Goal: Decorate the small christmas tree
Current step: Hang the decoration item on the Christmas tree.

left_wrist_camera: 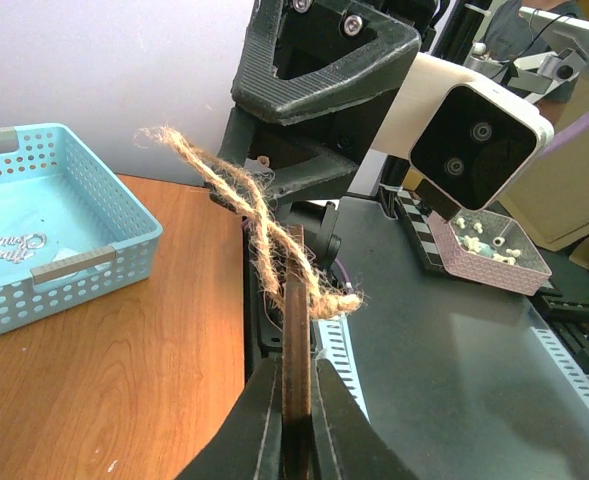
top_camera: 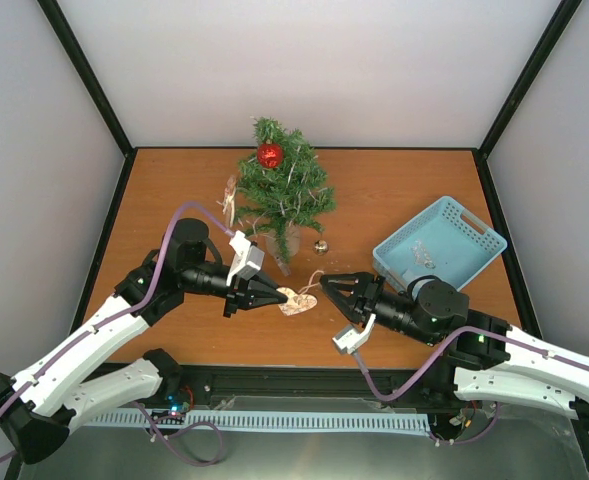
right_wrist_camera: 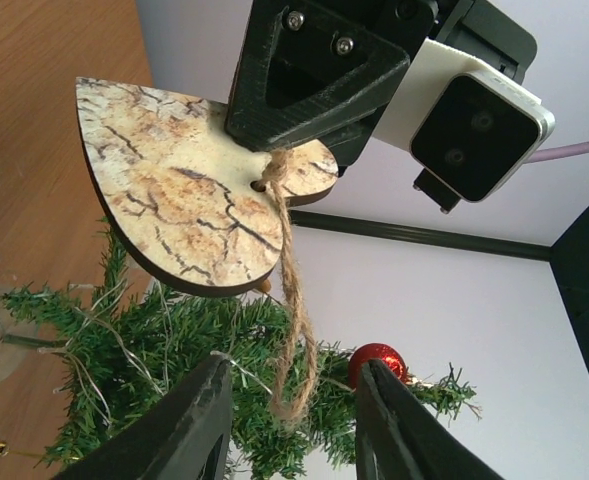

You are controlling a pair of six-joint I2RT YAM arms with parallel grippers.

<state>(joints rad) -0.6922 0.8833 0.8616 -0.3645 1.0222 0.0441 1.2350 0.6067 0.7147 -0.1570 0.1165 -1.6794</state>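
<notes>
The small christmas tree (top_camera: 286, 190) stands upright at the back middle of the table (top_camera: 394, 185). It carries a red ball (top_camera: 270, 155) near its top and a pale ornament (top_camera: 231, 200) on its left side, so part of the decorating appears done. A small bell (top_camera: 321, 246) hangs from a low branch near its base. In front of the tree, clear of the branches, the left gripper (top_camera: 272, 295) has its jaws pressed together on the edge of a wooden heart (top_camera: 297, 300), close to the string hole. The string loop (right_wrist_camera: 292, 330) is left free, presented toward the other arm. The right gripper (top_camera: 327, 290) faces it with jaws spread, one finger on either side of the loop, not pinching it. Judgement: a handover is being set up so the heart can be hung by its string. The blue basket (top_camera: 439, 245) sits to the right, apart from the tree, apparently holding one more ornament.
</notes>
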